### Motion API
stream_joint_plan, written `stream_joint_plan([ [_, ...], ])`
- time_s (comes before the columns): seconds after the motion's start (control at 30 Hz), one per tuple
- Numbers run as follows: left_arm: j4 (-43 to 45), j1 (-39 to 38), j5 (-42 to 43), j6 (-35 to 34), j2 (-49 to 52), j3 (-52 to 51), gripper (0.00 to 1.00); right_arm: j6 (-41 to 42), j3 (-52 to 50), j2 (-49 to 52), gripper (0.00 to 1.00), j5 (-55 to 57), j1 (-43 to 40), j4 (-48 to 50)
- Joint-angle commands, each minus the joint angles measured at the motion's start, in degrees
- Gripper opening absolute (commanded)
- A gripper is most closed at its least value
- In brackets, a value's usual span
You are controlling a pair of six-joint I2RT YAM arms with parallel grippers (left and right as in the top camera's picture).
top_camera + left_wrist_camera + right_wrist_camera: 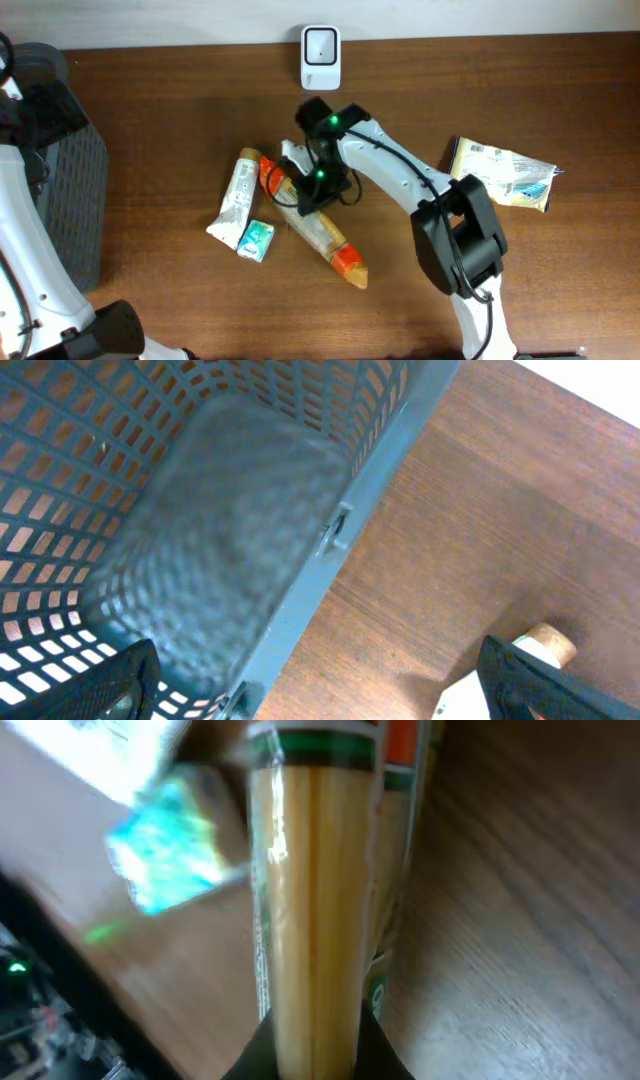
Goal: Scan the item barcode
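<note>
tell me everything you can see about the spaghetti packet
The spaghetti packet is a long, slim clear-plastic pack of pale yellow strands, with orange printed ends and a green band near one end. It is held diagonally above the wooden table. The right tool is over its upper half, jaws closed around it. Its upper orange end lies beside a white tube; whether they touch cannot be told.

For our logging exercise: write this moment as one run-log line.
step: grasp item | right gripper: shut on spaghetti packet | left gripper: open, at basket | scanner: at far table edge
</note>
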Motion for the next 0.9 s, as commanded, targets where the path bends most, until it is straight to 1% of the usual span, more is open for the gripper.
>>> stream_joint_plan([
  [0.0,-0.11,0.20,-0.17,0.92,-0.35,0.39,0.99,0.00,-3.34,-0.02,0.28,3.98,-0.66,1.33],
  [0.03,-0.13,0.20,-0.15,0.90,-0.33,0.39,0.99,0.02,-4.13,0.00,0.33,5.97,-0.70,2.10],
  [0.1,-0.13,0.17,-0.17,0.90,-0.33,0.39,0.99,0.00,-5.77,0.00,0.53,8.41,-0.74,3.98],
  [0.17,-0.13,0.17,-0.17,0.90,-0.33,0.39,0.99,0.00,-5.81,0.00,0.63,7.87,-0.74,3.82],
  [0.2,-0.11,0.20,-0.17,0.90,-0.33,0.39,0.99,-0.02,-5.81,0.00,0.66,7.23,-0.63,3.48],
  [0.27,-0.11,0.17,-0.17,0.90,-0.33,0.39,0.99,0.00,-6.01,0.00,0.68,5.11,0.63,2.60],
  [0.3,-0.13,0.17,-0.17,0.92,-0.33,0.39,0.99,0.02,-6.10,0.00,0.68,5.16,1.84,2.86],
  [0.33,-0.13,0.17,-0.15,0.92,-0.33,0.39,0.99,0.07,-6.10,0.00,0.60,5.16,2.40,2.89],
  [0.37,-0.13,0.17,-0.17,0.90,-0.33,0.39,0.99,0.35,-6.10,0.00,0.49,5.18,2.49,2.86],
  [0.4,-0.13,0.17,-0.17,0.90,-0.33,0.39,0.99,0.57,-6.10,0.00,0.25,5.18,2.43,2.89],
  [0.43,-0.11,0.17,-0.17,0.90,-0.33,0.39,0.99,1.14,-6.10,0.00,0.13,5.16,2.38,2.89],
  [0.47,-0.11,0.17,-0.17,0.90,-0.33,0.39,0.99,1.11,-6.10,0.00,0.06,5.16,2.38,2.99],
  [0.5,-0.13,0.17,-0.17,0.92,-0.33,0.39,0.99,1.11,-6.10,0.00,0.04,5.16,2.38,3.28],
  [0.6,-0.13,0.20,-0.17,0.90,-0.33,0.39,0.99,1.03,-4.26,-0.02,0.04,3.80,1.55,1.27],
  [0.63,-0.11,0.17,-0.17,0.92,-0.33,0.39,0.99,-1.14,-3.82,-0.02,0.04,0.50,1.20,0.31],
  [0.67,-0.11,0.17,-0.17,0.90,-0.33,0.39,0.99,-1.97,-3.80,-0.02,0.06,-0.07,0.46,-0.66],
  [0.7,-0.11,0.20,-0.17,0.90,-0.33,0.39,0.99,-1.75,-3.80,-0.02,0.17,3.78,-0.17,-0.83],
  [0.73,-0.11,0.17,-0.17,0.90,-0.33,0.39,0.99,0.17,-3.80,-0.02,0.27,9.22,-0.98,-0.57],
  [0.77,-0.13,0.17,-0.15,0.90,-0.33,0.39,0.99,2.67,-3.80,-0.02,0.32,18.01,-2.82,-0.13],
  [0.8,-0.13,0.17,-0.17,0.90,-0.33,0.39,0.99,2.56,-3.80,-0.02,0.36,20.26,-4.15,0.33],
  [0.83,-0.11,0.20,-0.15,0.90,-0.33,0.39,0.99,0.66,-3.80,-0.02,0.38,20.22,-5.53,0.94],
  [0.87,-0.11,0.20,-0.17,0.92,-0.33,0.39,0.99,-0.20,-3.80,-0.02,0.28,19.39,-6.73,1.29],
])
